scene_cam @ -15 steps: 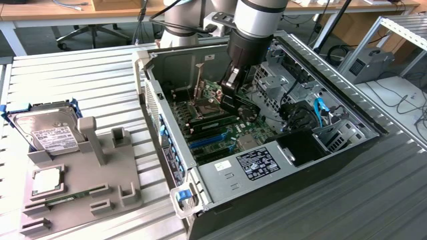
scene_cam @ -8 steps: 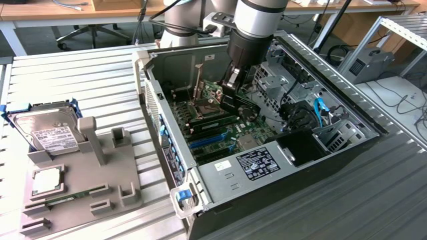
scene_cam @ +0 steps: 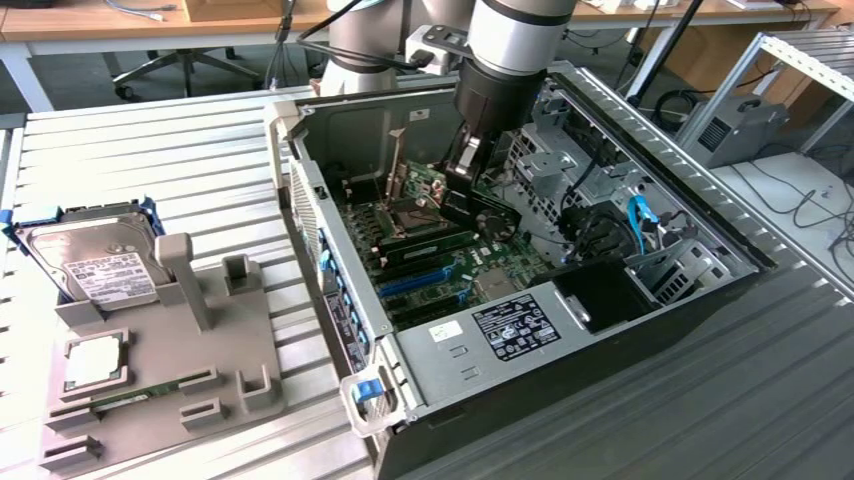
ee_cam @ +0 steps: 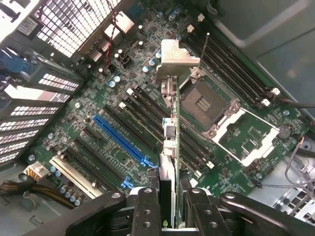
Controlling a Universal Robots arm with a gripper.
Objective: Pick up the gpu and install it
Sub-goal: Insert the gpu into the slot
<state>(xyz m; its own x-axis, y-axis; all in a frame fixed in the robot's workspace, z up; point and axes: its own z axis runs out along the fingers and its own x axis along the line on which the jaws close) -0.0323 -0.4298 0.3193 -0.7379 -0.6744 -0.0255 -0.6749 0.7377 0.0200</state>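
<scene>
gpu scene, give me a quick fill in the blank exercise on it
1. The gripper is shut on the ____.
2. The gpu hangs edge-on above the ____ inside the open case.
3. The long slot beside the black ones is coloured ____.
4. The hard drive sits ____ the case.

Missing words: gpu; motherboard; blue; outside

— Exterior view? Set high and well back, looking down at a slant on the open computer case [scene_cam: 534,260], with the tray [scene_cam: 147,380] at eight o'clock.

— Wrist view? Close, looking straight down past the gripper [ee_cam: 171,206] onto the motherboard [ee_cam: 113,118].

— Shared? Motherboard [scene_cam: 441,250] inside the case.
</scene>
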